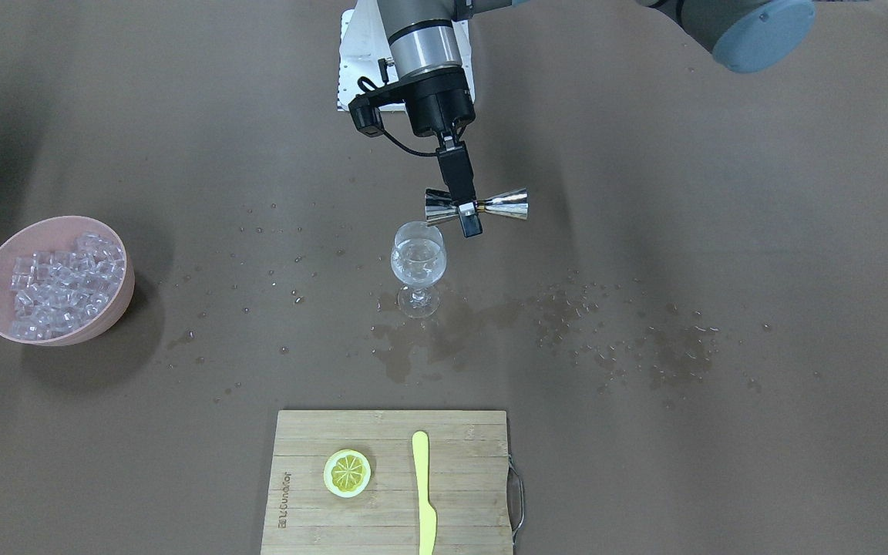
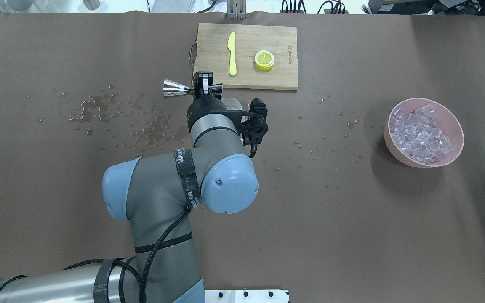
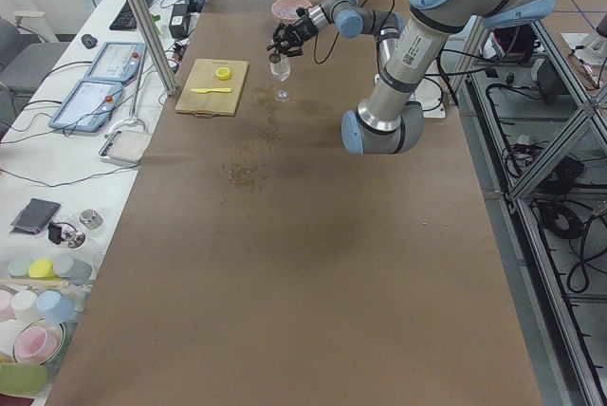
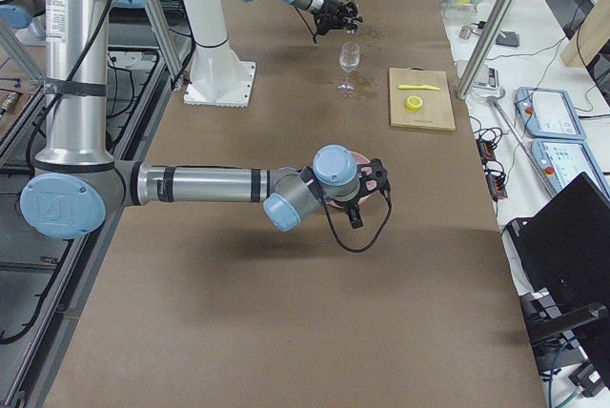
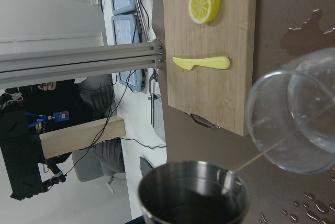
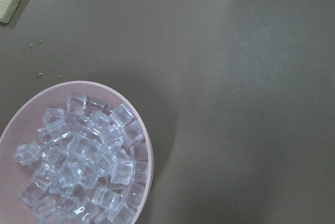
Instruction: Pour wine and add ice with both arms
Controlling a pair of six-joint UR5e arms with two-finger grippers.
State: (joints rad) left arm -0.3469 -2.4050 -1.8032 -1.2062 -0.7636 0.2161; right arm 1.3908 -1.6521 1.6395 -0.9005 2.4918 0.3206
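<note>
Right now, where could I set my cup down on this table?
Between the pink bowl and the cutting board, and beyond the puddles away from the glass. Crowded at the glass, where the left gripper holds a metal measure.

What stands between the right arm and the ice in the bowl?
Probably nothing, so likely yes. The right tool hangs by the open bowl, its ice uncovered; the left arm is far off at the glass.

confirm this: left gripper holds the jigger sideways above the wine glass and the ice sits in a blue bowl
The bowl holding the ice is pink, not blue, per the exterior front-facing view. The left gripper does hold the jigger sideways above the wine glass.
</note>
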